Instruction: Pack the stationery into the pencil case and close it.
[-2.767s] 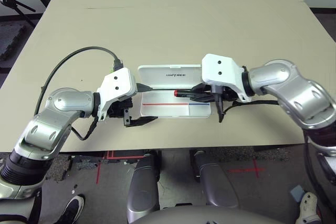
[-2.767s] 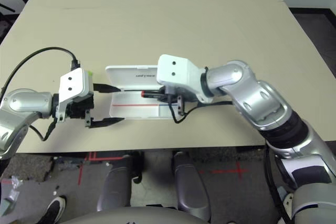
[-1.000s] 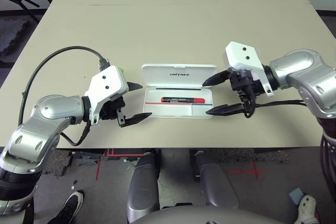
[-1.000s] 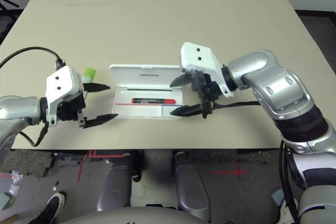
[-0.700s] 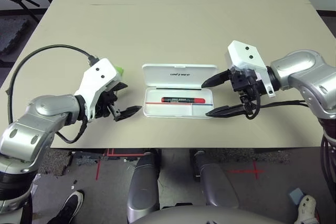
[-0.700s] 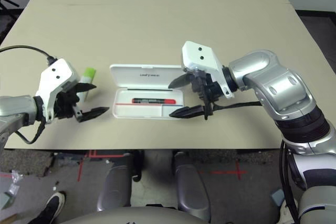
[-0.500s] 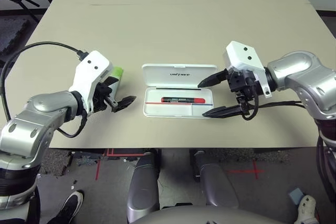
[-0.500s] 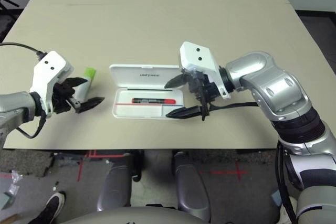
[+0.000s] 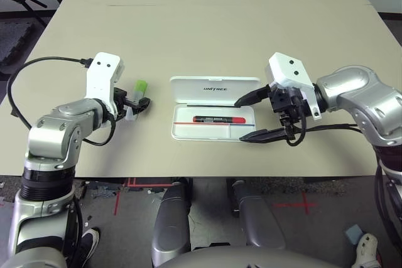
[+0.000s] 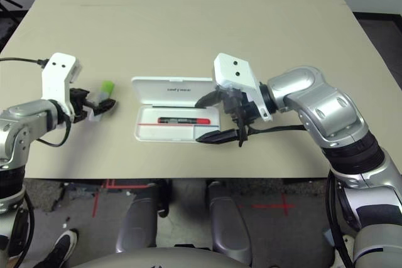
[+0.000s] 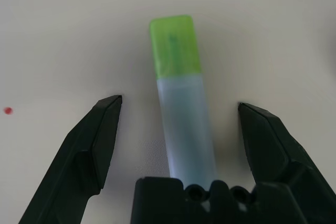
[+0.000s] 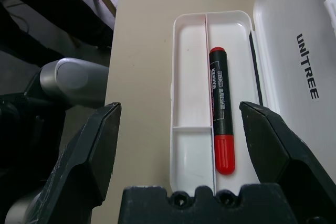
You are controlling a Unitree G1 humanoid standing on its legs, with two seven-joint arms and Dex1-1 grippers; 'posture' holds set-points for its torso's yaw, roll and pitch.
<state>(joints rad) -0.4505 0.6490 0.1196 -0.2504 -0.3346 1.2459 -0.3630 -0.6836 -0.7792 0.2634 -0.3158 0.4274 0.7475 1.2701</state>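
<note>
Highlighter between open left jaws.

The white case lies open and flat, lid folded back with "UNITREE" lettering. A red-and-black marker lies lengthwise in its tray. Left of it, well apart, lies a white highlighter with green cap.

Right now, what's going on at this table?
The robot is packing stationery into a white pencil case that lies open on the table. A red marker already lies in the case's tray. The left tool is open, its fingers straddling a highlighter with a green cap that lies on the table to the left of the case, not yet gripped. The right tool hangs open and empty at the case's right end.
</note>
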